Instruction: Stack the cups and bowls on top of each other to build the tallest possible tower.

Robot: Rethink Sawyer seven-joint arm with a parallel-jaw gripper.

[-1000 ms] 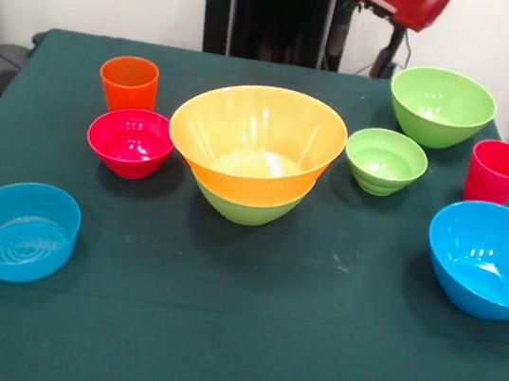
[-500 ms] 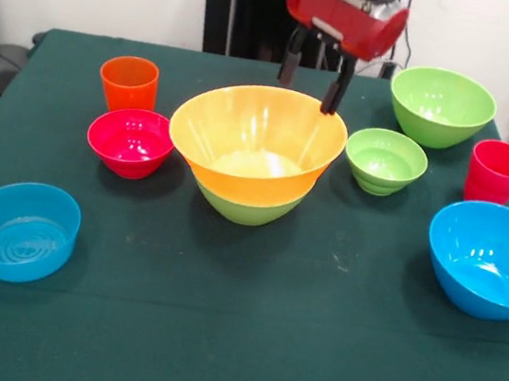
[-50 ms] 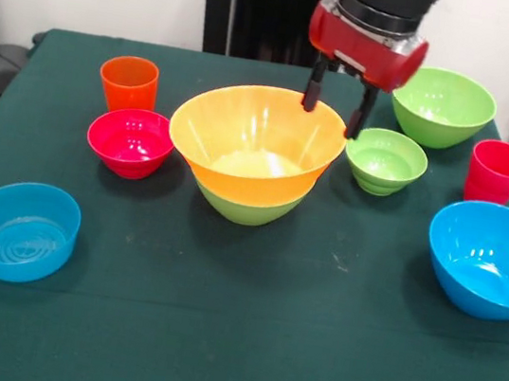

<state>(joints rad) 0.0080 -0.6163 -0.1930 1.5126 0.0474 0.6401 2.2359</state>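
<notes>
A: Sweeping the counter [image 3: 213, 338] from nine o'clock: small blue bowl [image 3: 18, 230] down at eight, lying alone. Above it the small red bowl [image 3: 130, 141], with the orange cup [image 3: 128, 82] just behind at ten.

B: And centre stage?

A: The very wide orange bowl [image 3: 256, 143], nested in a big green bowl [image 3: 244, 206] — the only stack on show, two pieces, so hardly a tower. I judge the build barely begun.

B: Where's the pincer?

A: The pincer [image 3: 334, 109] hangs at twelve-to-one, fingers spread, nothing between them, hovering above the orange bowl's right rim. One finger sits over the bowl's inside, the other outside toward the small green bowl [image 3: 385, 161].

B: So a rim grasp?

A: That's my read. To do it well: come down straight so the wall lies between the fingers, pinch firmly because glossy plastic slips, and lift vertically, since a nested bowl may drag its partner up.

B: Rest of the field?

A: Small green bowl at two, a second big green bowl [image 3: 442, 106] behind it at one, red cup [image 3: 498, 171] further right, big blue bowl [image 3: 490, 259] at four. No yellow cup visible.
</notes>
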